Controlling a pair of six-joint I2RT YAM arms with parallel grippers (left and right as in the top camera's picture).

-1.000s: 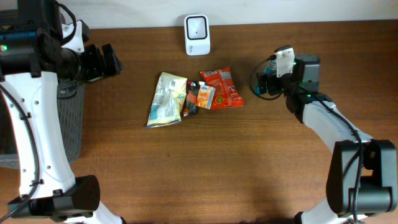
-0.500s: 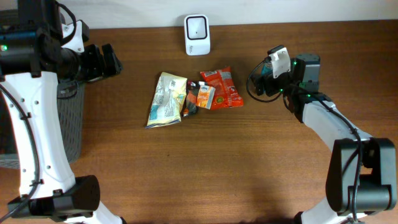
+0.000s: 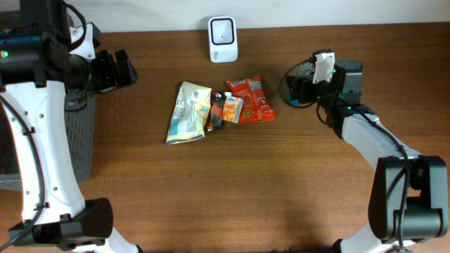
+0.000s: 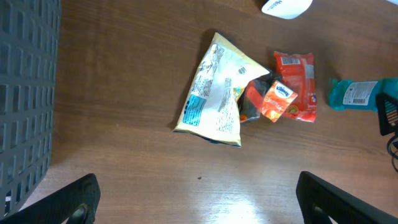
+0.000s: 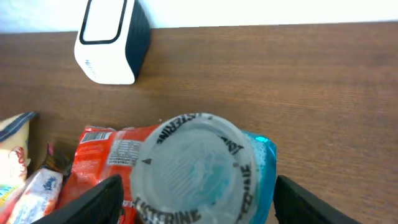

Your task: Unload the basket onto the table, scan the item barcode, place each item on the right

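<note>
A teal mouthwash bottle stands upright on the table with its clear cap facing the right wrist camera; the left wrist view shows its labelled body right of the snack pile. My right gripper is open, one finger on each side of the bottle's cap end and close to it, with a sliver of gap on the left. Seen from overhead, the right gripper points left and covers the bottle. The white barcode scanner stands at the back edge. My left gripper hovers open and empty at the far left.
A yellow snack bag, a red packet and a small orange packet lie bunched mid-table, just left of the bottle. A grey mesh basket stands at the left edge under the left arm.
The right gripper's jaws have narrowed around the bottle's cap end and its wrist has shifted slightly. The left arm and the packets have not moved.
</note>
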